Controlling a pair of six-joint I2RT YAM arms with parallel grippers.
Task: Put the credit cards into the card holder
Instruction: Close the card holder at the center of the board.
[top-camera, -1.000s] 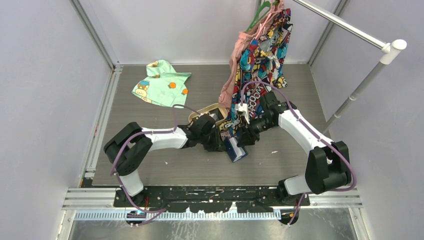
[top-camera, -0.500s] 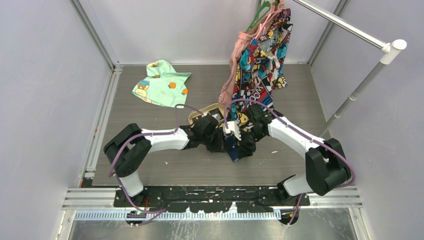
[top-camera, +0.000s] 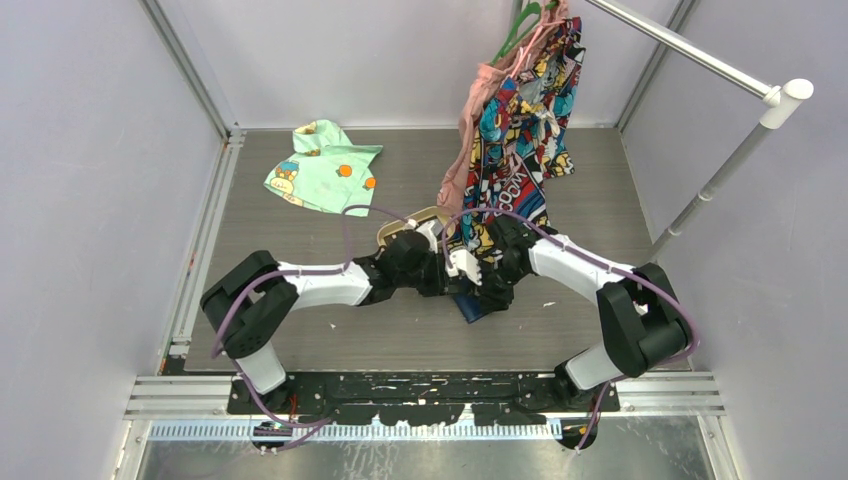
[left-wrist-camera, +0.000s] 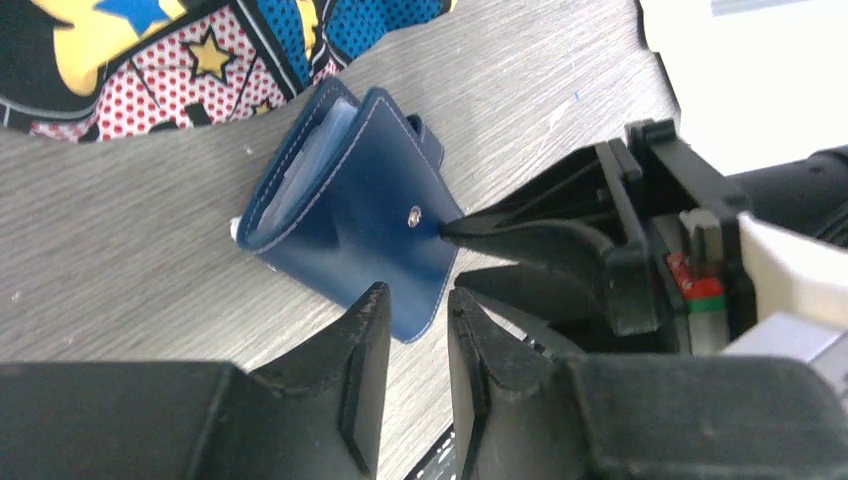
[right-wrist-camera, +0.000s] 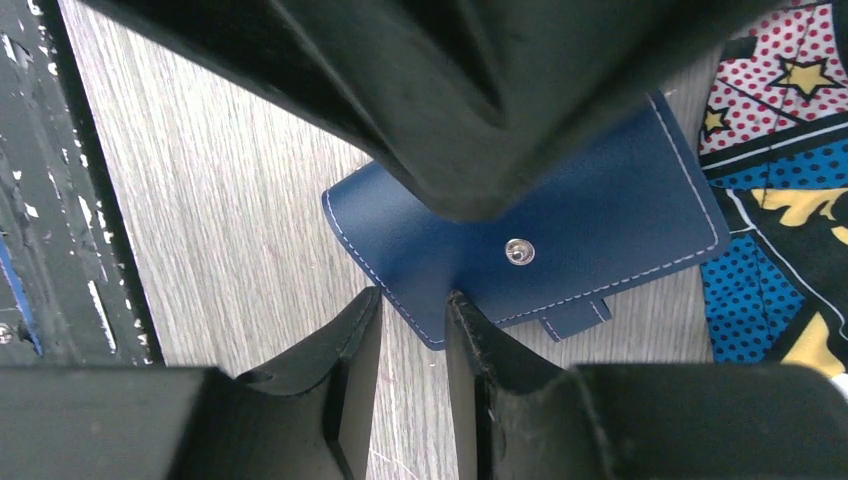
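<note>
While low, grippers (left-wrist-camera: 418, 295) (right-wrist-camera: 413, 297) astride card holder (left-wrist-camera: 345, 190)

Left end effector (left-wrist-camera: 415, 300) faces right end effector (right-wrist-camera: 410, 300), both jaws narrowly parted.

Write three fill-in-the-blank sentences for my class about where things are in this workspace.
1. The card holder lies folded on the ___.
2. The comic-print garment hangs from a pink ___.
3. The pale green garment lies far back on the ___ side.
Missing words: table; hanger; left.
</note>
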